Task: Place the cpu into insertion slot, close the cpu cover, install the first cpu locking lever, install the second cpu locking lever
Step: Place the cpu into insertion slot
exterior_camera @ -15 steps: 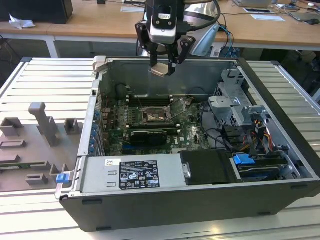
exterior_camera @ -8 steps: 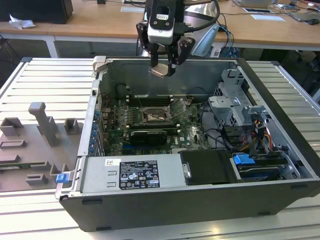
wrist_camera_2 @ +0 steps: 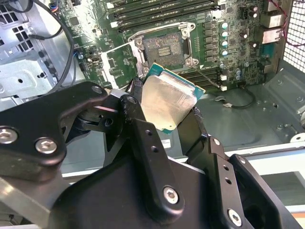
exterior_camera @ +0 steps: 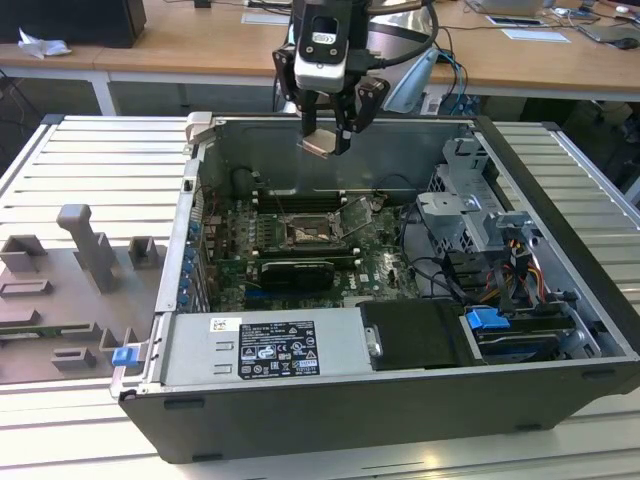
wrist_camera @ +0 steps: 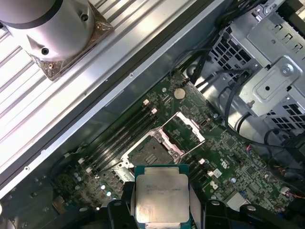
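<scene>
My gripper point(exterior_camera: 327, 135) hangs above the open computer case, over its back wall, shut on the cpu point(exterior_camera: 323, 144). In both wrist views the cpu point(wrist_camera_2: 167, 102) point(wrist_camera: 162, 195) shows its pale silvery top and green edge, pinched by two opposite sides between the black fingers point(wrist_camera_2: 143, 138). Below it on the green board lies the insertion slot point(exterior_camera: 312, 232) point(wrist_camera_2: 164, 47) point(wrist_camera: 150, 155), its dark centre uncovered. The cpu cover point(wrist_camera_2: 116, 64) point(wrist_camera: 185, 130) point(exterior_camera: 358, 215) stands swung open beside the slot.
Long memory slots point(wrist_camera_2: 162, 14) run beside the socket. A black graphics card point(exterior_camera: 292, 272) lies in front of it, then the labelled power supply point(exterior_camera: 265, 350). The drive cage and cables point(exterior_camera: 480, 225) fill the exterior view's right. A grey fixture tray point(exterior_camera: 70, 290) sits outside on the left.
</scene>
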Tool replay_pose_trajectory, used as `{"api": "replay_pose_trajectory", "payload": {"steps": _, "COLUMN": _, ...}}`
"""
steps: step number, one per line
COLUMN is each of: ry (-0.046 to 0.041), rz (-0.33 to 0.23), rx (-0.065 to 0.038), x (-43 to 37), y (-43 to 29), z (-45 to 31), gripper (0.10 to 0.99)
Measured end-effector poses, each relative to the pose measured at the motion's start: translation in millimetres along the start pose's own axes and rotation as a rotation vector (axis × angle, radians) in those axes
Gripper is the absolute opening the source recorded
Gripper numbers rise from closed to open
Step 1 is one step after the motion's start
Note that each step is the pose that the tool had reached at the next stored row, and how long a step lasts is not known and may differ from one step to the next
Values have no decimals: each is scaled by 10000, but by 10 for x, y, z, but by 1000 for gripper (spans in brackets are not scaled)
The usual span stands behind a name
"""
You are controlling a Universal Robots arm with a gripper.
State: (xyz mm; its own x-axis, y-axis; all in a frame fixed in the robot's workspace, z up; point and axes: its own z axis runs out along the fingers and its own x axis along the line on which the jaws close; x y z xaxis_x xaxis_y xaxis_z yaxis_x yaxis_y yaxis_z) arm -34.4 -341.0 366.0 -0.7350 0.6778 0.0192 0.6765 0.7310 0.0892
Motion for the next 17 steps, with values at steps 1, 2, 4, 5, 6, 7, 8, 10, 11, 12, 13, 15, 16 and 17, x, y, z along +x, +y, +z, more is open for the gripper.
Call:
{"api": "replay_pose_trajectory", "payload": {"steps": 1, "ry": -3, "rz": 34, "rx": -1, "x": 0, "y": 0, "z": 0, "gripper": 541}}
{"api": "replay_pose_trajectory", "payload": {"steps": 2, "ry": -8, "rz": 90, "rx": -2, "x": 0, "y": 0, "z": 1, "gripper": 541}}
{"api": "replay_pose_trajectory", "payload": {"steps": 4, "ry": -16, "rz": 186, "rx": -3, "x": 0, "y": 0, "z": 1, "gripper": 541}}
{"api": "replay_pose_trajectory", "payload": {"steps": 5, "ry": -22, "rz": 248, "rx": -4, "x": 0, "y": 0, "z": 2, "gripper": 541}}
{"api": "replay_pose_trajectory", "payload": {"steps": 6, "ry": -27, "rz": 305, "rx": -6, "x": 0, "y": 0, "z": 2, "gripper": 541}}
{"api": "replay_pose_trajectory", "payload": {"steps": 7, "ry": -38, "rz": 430, "rx": -8, "x": 0, "y": 0, "z": 2, "gripper": 541}}
{"api": "replay_pose_trajectory", "payload": {"steps": 8, "ry": -49, "rz": 545, "rx": -11, "x": 0, "y": 0, "z": 2, "gripper": 541}}
{"api": "replay_pose_trajectory", "payload": {"steps": 10, "ry": -84, "rz": 943, "rx": -19, "x": 0, "y": 0, "z": 4, "gripper": 541}}
{"api": "replay_pose_trajectory", "payload": {"steps": 11, "ry": -98, "rz": 1090, "rx": -22, "x": 0, "y": 0, "z": 5, "gripper": 541}}
{"api": "replay_pose_trajectory", "payload": {"steps": 12, "ry": -115, "rz": 1282, "rx": -25, "x": 0, "y": 0, "z": 6, "gripper": 541}}
{"api": "replay_pose_trajectory", "payload": {"steps": 13, "ry": -127, "rz": 1418, "rx": -27, "x": 0, "y": 0, "z": 7, "gripper": 541}}
{"api": "replay_pose_trajectory", "payload": {"steps": 15, "ry": -172, "rz": 1925, "rx": -37, "x": 0, "y": 0, "z": 10, "gripper": 541}}
{"api": "replay_pose_trajectory", "payload": {"steps": 16, "ry": -185, "rz": 2072, "rx": -40, "x": 0, "y": -1, "z": 11, "gripper": 541}}
{"api": "replay_pose_trajectory", "payload": {"steps": 17, "ry": -200, "rz": 2229, "rx": -42, "x": 0, "y": -1, "z": 11, "gripper": 541}}
